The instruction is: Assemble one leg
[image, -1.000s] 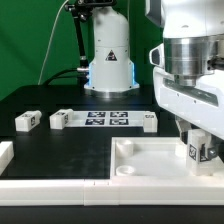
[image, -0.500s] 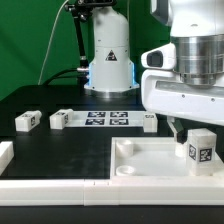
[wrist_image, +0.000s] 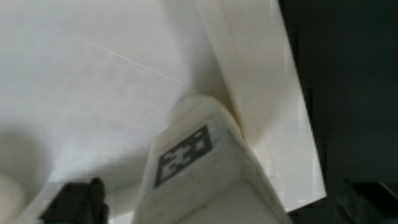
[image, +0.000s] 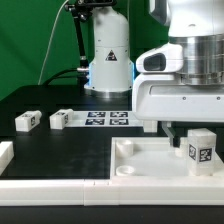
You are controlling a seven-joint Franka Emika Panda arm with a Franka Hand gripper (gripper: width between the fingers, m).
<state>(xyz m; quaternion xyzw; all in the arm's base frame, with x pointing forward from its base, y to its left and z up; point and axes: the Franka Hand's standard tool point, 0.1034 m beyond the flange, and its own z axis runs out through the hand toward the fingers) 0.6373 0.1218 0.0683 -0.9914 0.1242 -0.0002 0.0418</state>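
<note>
Here, a leg (image: 201,148) is seen standing upright on the large white panel (image: 140,160) at the exterior view's right, its black-and-white tag facing the camera. The arm's white housing (image: 185,95) hangs above and behind it. In the exterior view the claw is partly hidden by that housing and by the leg, so only one of its fingers can be made out there. In the wrist view two dark fingertips (wrist_image: 79,200) are seen at the frame's edge, set well apart, one on each side of the tagged leg (wrist_image: 196,160); the claw (wrist_image: 222,203) is thus spread wide, and no contact with the leg can be seen. Whether the leg sits in a corner socket of the panel cannot be told.

The panel lies on the black table (image: 60,150), with a raised rim and a round socket (image: 128,168) visible near its front corner on the exterior view's left. Farther back on the table the marker board (image: 105,119) is laid flat, carrying several tags. Just beside its end on the exterior view's left a second small block (image: 62,119) is set, and well apart from that, farther to the exterior view's left, a third small block (image: 26,121) is placed. Another white part (image: 4,153) is cut off by the edge of the exterior view's left. A green backdrop (image: 30,40) is seen behind the robot base (image: 108,60).
</note>
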